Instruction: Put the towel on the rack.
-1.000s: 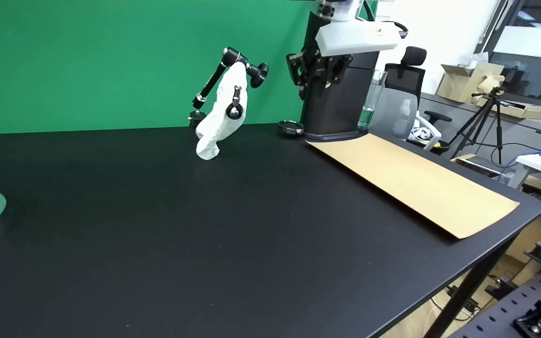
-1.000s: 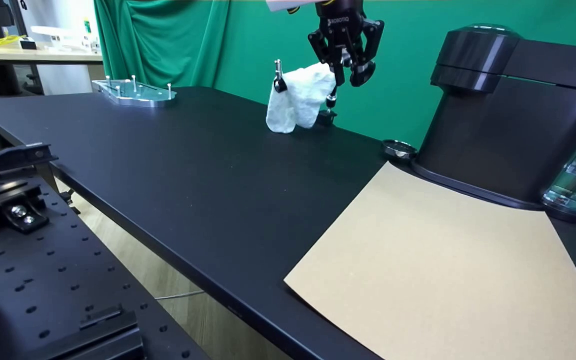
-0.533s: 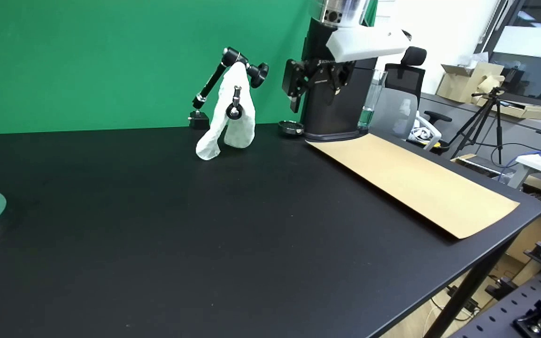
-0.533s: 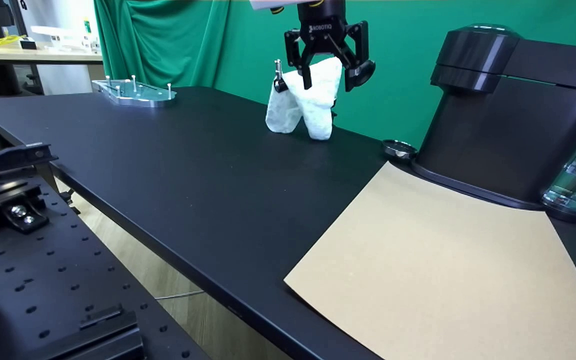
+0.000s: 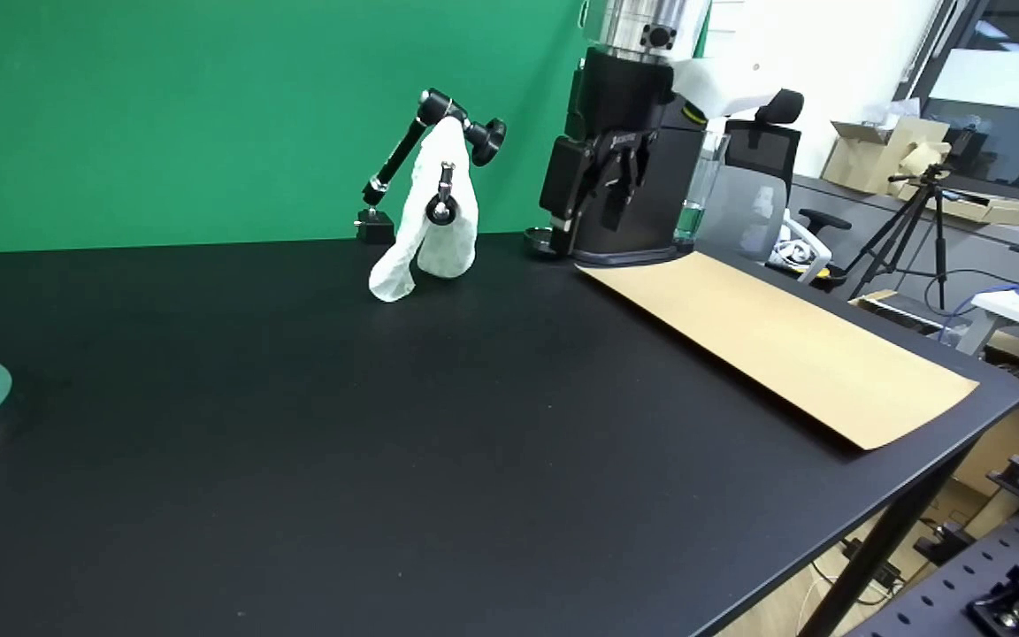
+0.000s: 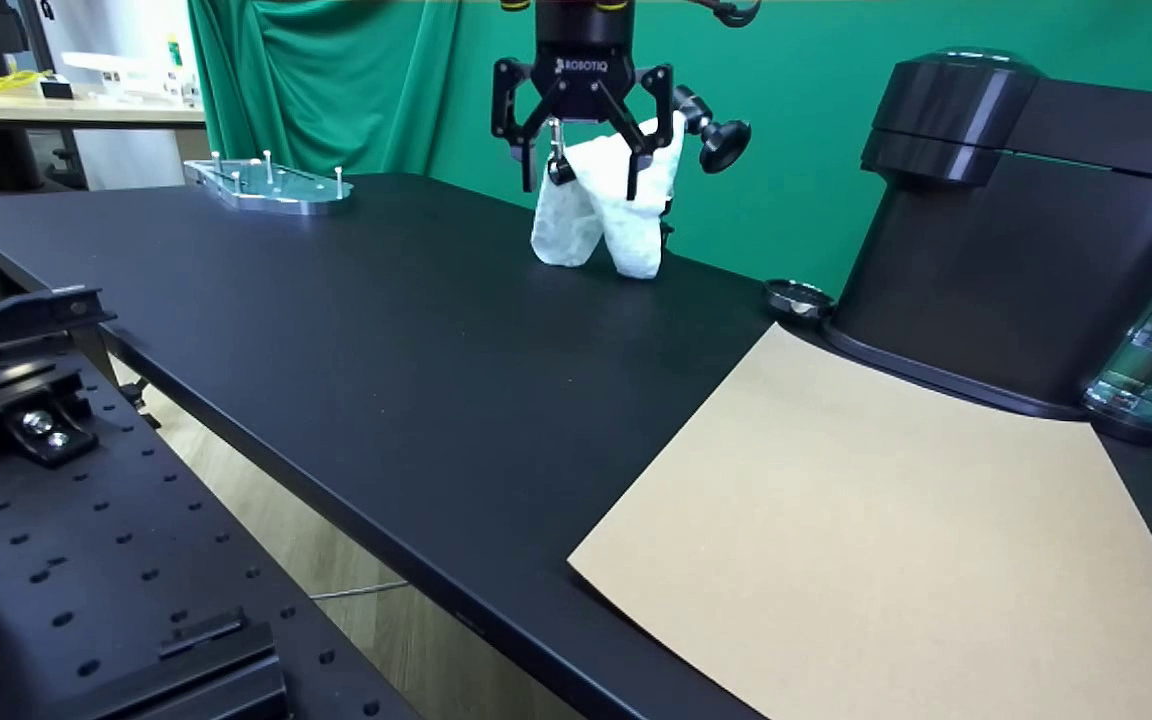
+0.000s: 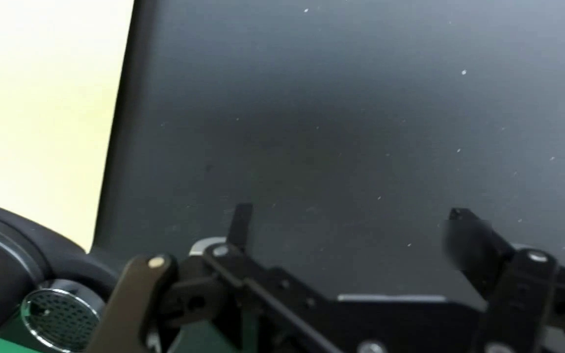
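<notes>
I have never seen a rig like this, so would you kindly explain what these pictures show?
The machine is a single robot arm ending in a two-fingered gripper. Two pictures come from cameras standing outside the robot; the third comes from a camera on its wrist, looking down past the fingers at the black table. On that table stand a dark appliance and a black jointed rack, which carries a white towel draped over it. A sheet of tan paper lies next to the appliance. Nothing is held: the fingers are spread apart, and the towel hangs clear of them.
</notes>
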`<state>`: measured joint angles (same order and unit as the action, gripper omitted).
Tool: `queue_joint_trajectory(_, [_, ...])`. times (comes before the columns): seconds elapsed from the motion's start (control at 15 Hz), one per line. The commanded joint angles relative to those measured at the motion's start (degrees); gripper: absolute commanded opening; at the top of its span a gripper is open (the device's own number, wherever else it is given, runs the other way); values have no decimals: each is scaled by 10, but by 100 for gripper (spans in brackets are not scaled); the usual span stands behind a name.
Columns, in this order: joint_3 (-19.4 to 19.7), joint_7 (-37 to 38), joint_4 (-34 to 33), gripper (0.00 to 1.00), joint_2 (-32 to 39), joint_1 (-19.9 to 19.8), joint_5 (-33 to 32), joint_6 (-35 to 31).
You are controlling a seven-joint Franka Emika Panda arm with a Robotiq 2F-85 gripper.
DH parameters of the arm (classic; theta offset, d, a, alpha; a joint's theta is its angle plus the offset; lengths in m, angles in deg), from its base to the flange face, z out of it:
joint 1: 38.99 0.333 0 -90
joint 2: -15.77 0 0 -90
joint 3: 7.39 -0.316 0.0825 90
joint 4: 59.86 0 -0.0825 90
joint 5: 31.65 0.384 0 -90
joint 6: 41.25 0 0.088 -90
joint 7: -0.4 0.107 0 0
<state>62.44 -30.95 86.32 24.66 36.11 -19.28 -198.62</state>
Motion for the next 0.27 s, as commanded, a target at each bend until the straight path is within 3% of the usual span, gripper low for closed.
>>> queue_joint_trajectory(0.0, [20, -39, 13, 100, -52, 13, -40, 48])
queue_joint_trajectory(0.2, [20, -52, 15, 100, -60, 14, -63, 92])
